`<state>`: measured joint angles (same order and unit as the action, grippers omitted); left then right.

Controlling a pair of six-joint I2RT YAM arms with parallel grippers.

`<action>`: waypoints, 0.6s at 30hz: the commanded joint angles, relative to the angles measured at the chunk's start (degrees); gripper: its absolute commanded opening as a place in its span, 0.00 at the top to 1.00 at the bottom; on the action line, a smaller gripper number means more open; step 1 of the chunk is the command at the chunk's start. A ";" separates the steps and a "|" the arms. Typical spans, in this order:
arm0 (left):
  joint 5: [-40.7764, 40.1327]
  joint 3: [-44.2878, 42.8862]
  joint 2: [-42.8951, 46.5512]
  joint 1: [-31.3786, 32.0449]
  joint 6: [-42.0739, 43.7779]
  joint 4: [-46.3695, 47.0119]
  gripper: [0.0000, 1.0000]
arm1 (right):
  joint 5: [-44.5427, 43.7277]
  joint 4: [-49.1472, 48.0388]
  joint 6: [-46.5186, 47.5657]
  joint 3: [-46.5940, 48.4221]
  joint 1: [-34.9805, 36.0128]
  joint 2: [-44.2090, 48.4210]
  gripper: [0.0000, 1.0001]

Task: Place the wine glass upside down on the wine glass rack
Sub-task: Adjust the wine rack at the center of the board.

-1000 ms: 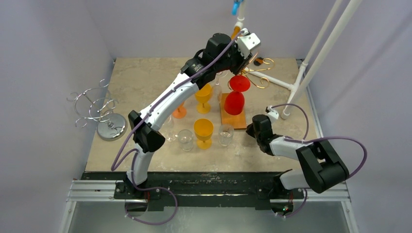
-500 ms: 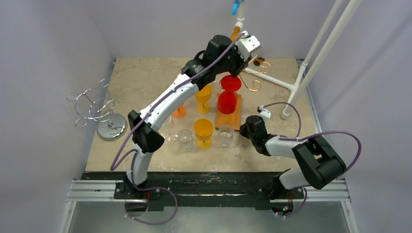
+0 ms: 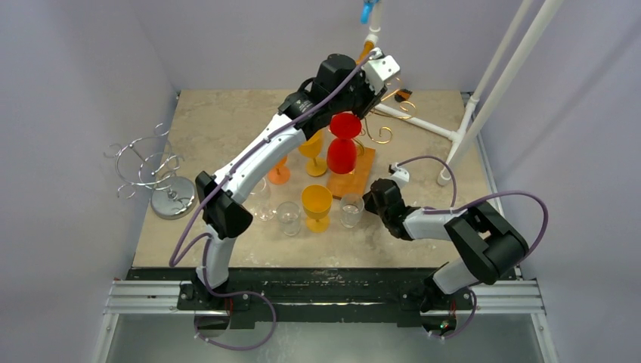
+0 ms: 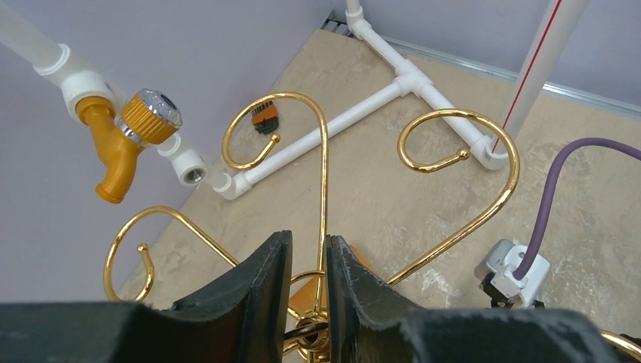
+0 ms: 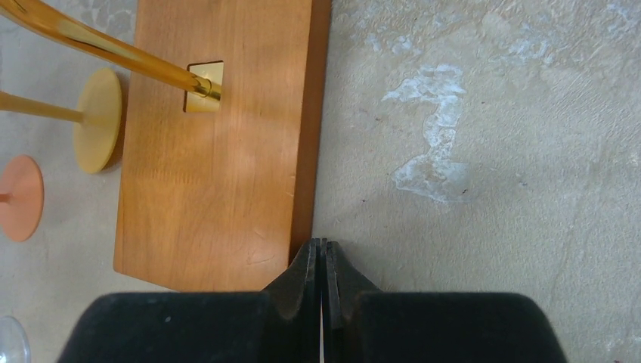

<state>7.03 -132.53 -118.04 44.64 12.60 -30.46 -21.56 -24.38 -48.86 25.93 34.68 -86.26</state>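
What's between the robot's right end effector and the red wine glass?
A wooden board lies between the right end effector and the red wine glass. The top view shows it.

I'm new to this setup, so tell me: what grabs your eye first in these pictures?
A red wine glass hangs upside down on the gold rack at the back, with the left gripper straddling a rack wire. Nearer, the shut right gripper sits against the wooden base edge.

top view | left jaws hidden by own wrist; rack base (image 3: 357, 176) half-hidden under red glass (image 3: 342, 155)
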 commanded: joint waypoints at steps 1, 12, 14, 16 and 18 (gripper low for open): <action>1.98 -1.15 1.45 0.34 -0.88 0.07 0.74 | 0.91 3.02 -1.55 0.73 1.10 0.14 1.00; -3.41 -2.05 -1.45 1.09 -1.66 11.63 0.74 | 0.52 3.05 -1.67 -0.68 1.10 1.05 1.00; -4.78 -2.97 -2.54 1.46 -0.66 11.74 0.74 | 0.63 2.94 -1.59 -0.72 1.10 1.17 1.00; -6.35 -3.85 -3.70 1.79 0.03 11.91 0.74 | 0.77 2.79 -1.46 -0.79 1.10 1.26 1.00; -8.61 -4.32 -4.58 2.11 0.99 12.00 0.74 | 0.85 2.61 -1.41 -0.80 1.14 1.35 1.00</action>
<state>3.11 -134.04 -120.46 45.93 11.81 -21.76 -21.58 -23.18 -49.52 26.02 34.98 -85.73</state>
